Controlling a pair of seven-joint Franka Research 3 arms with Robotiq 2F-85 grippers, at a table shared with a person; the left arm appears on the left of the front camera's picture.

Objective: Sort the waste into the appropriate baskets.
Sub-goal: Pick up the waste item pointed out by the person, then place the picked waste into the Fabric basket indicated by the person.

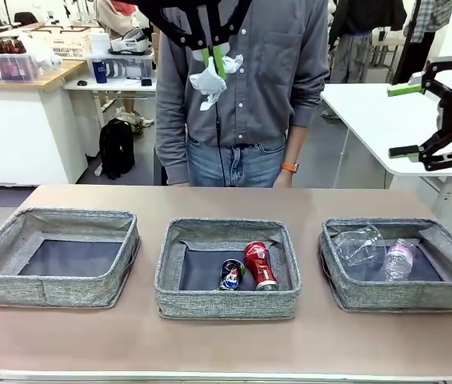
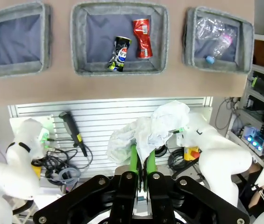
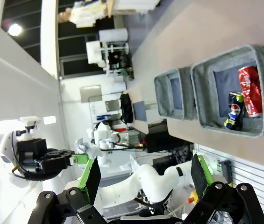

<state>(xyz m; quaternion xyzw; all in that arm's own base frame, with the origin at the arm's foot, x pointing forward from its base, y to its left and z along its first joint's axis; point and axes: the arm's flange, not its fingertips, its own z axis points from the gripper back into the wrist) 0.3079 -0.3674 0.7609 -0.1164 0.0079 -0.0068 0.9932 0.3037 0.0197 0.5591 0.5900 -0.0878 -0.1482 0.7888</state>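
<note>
Three shallow grey woven-fabric baskets sit in a row on the long tan desk (image 1: 226,344), close to its near edge. The left basket (image 1: 56,258) holds nothing, the middle basket (image 1: 227,268) has the crushed red drink can (image 1: 260,265) lying beside the dark blue can (image 1: 231,274), and the right basket (image 1: 402,264), towards the desk's right edge, carries the clear plastic cup (image 1: 359,244) and the small clear bottle (image 1: 399,260). So four items look sorted, cans together, plastics together. One piece is left: the crumpled white paper wad (image 2: 148,130), pinched tight in the left gripper (image 2: 140,161), high in the air over my side of the desk, by its near edge, in front of the person standing across it. My read: it belongs in that bare left basket. The right gripper (image 3: 146,172) hangs off the right edge, jaws spread wide, gripping nothing.
</note>
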